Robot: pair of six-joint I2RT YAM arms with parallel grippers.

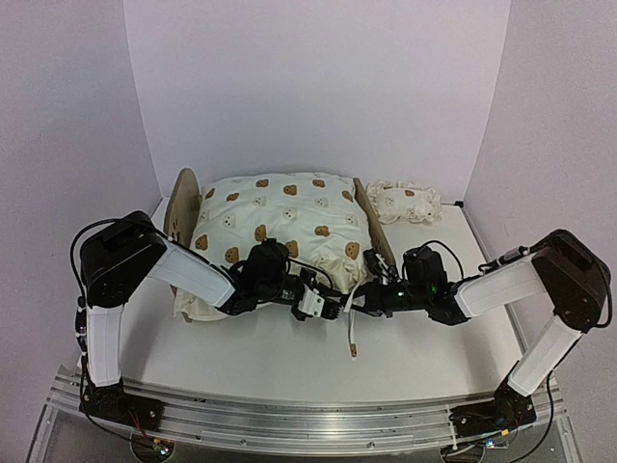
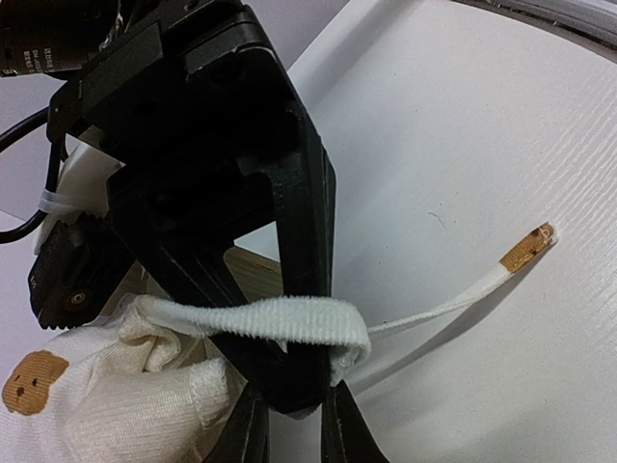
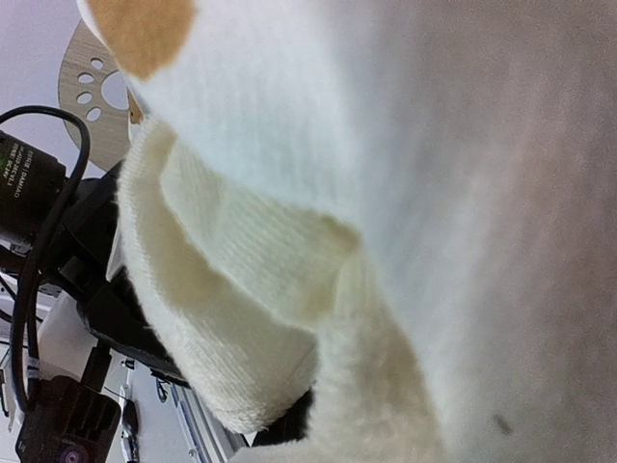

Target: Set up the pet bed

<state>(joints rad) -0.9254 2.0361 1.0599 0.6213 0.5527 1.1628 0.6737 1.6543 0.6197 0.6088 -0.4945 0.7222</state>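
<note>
The pet bed [image 1: 181, 203] stands at the back left with the cream bear-print cushion [image 1: 280, 217] lying on it. The small pillow [image 1: 405, 201] rests on the table behind the bed's right end board [image 1: 371, 227]. Both grippers meet at the cushion's front right corner. My left gripper [image 1: 333, 311] [image 2: 294, 391] has its jaws narrowly apart around the folded end of a white velcro strap [image 2: 280, 323]. That strap drapes over the right gripper's black fingers [image 2: 304, 241]. My right gripper [image 1: 364, 301] is shut; cushion fabric [image 3: 434, 145] hides its jaws in its own wrist view.
A thin white tie [image 1: 351, 333] with a brown tip [image 2: 528, 249] trails from the corner onto the white table [image 1: 289, 357]. The paw-print headboard [image 3: 92, 82] shows behind the fabric. White walls close in the back and sides, and an aluminium rail [image 1: 308, 415] runs along the near edge.
</note>
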